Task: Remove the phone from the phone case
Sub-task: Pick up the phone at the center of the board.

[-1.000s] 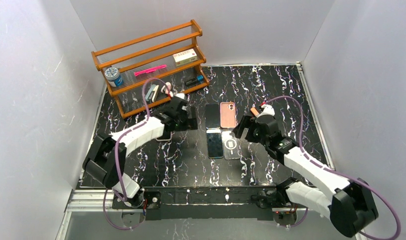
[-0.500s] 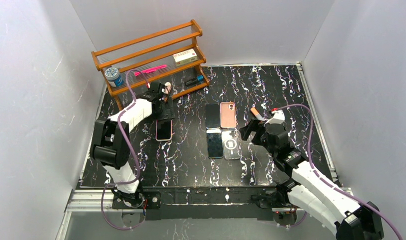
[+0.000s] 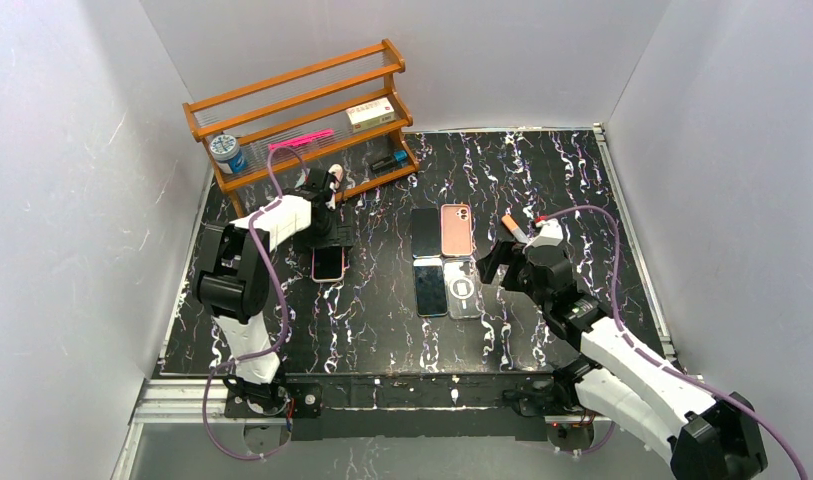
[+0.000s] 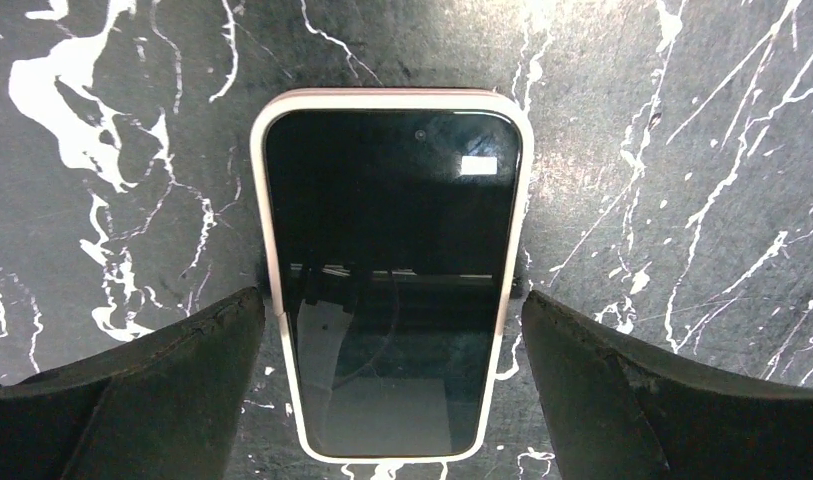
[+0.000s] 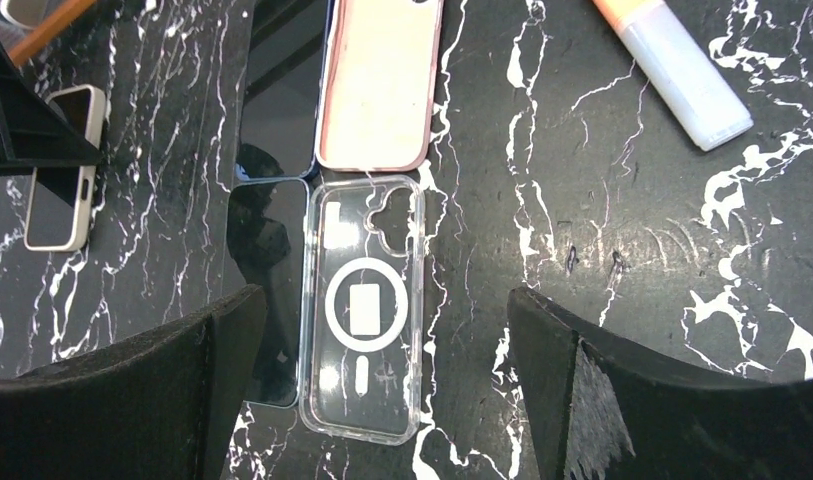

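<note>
- Black tabletop (image 3: 382, 320), white veining throughout; plain pale walls (image 3: 72, 150) on three sides, metal rail along the near edge.
- Wooden rack (image 3: 302, 120) in the far-left corner, set at an angle. On its shelves: blue-lidded tin (image 3: 225, 152), pink marker (image 3: 300, 142), small box (image 3: 370, 113), some dark items too small to identify.
- Mid-tabletop cluster of four, laid two by two and nearly touching: two bare phones (image 3: 425, 232) screen up on the left side, pink case (image 5: 380, 85) far right, clear case (image 5: 362, 310) near right with a white ring on its back.
- Orange-capped highlighter (image 5: 672, 65) lying flat beside the pink case, toward the right edge.
- Phone (image 4: 392, 250) seated in its pale phone case (image 4: 259, 180), screen up, flat on the left half of the tabletop just in front of the rack, well apart from the cluster. Not yet separated.
- Left gripper (image 4: 392, 300) directly over the cased phone, jaws spread wide, one finger on each long side of the case, nothing gripped. Contact with the case rim: cannot tell.
- Right gripper (image 5: 384, 295) at the right of the cluster, jaws spread wide, clear case framed between the fingers in the wrist view, nothing held.
- Nothing lying on or against the cased phone apart from the left fingers flanking it.
</note>
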Tool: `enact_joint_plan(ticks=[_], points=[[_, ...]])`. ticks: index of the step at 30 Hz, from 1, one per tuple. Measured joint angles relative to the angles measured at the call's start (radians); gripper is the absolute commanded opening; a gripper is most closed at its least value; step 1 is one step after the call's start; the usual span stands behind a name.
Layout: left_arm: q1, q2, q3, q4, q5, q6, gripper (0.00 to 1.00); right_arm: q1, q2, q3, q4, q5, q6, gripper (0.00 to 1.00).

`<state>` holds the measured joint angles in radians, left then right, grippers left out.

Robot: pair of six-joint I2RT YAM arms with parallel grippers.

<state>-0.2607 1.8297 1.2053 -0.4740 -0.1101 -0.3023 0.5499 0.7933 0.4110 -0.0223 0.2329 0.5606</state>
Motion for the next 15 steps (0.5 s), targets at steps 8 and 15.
enact_joint_plan(ticks=[8,15], points=[[-0.009,0.02,-0.002,0.0,0.013,0.026,0.94,0.0,0.069,0.0,0.004,-0.056,-0.018,0.99],[-0.043,0.024,-0.001,0.008,0.014,0.04,0.66,0.0,0.105,0.0,0.016,-0.126,-0.019,0.97]])
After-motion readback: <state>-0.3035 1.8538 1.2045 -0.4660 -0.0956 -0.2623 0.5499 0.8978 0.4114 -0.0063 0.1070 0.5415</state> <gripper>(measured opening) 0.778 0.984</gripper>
